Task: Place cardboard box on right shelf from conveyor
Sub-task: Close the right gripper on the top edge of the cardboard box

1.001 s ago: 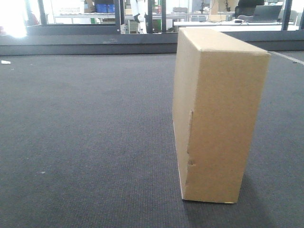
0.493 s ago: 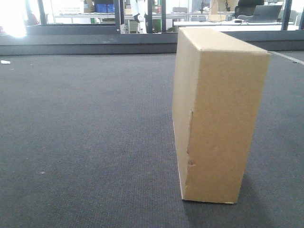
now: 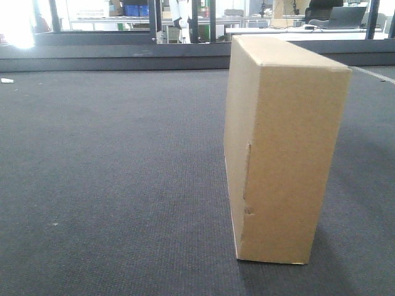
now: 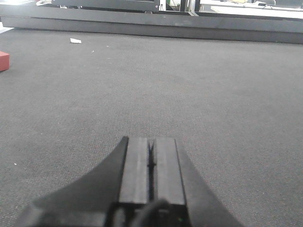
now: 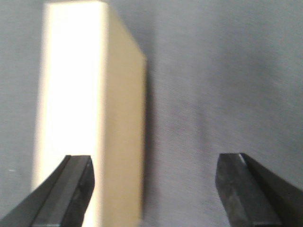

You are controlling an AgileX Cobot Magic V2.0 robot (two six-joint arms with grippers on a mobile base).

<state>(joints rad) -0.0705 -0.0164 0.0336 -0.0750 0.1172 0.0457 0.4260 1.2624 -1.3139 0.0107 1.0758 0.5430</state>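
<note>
The tan cardboard box [image 3: 281, 148] stands upright on its narrow side on the dark grey conveyor [image 3: 111, 172], right of centre in the front view, with a seam flap on its left face. In the right wrist view the cardboard box [image 5: 90, 109] appears from above, overexposed and blurred, and my right gripper [image 5: 154, 182] hangs open above it, the left finger over the box top and the right finger over bare conveyor [image 5: 227, 71]. My left gripper [image 4: 151, 165] is shut with nothing in it, low over the conveyor [image 4: 189, 85]. The right shelf is out of view.
A dark rail [image 3: 123, 58] edges the belt's far side, with tables and bins behind it. A red block [image 4: 4, 60] lies at the left edge of the left wrist view, and a small white scrap [image 4: 75, 40] lies near the rail.
</note>
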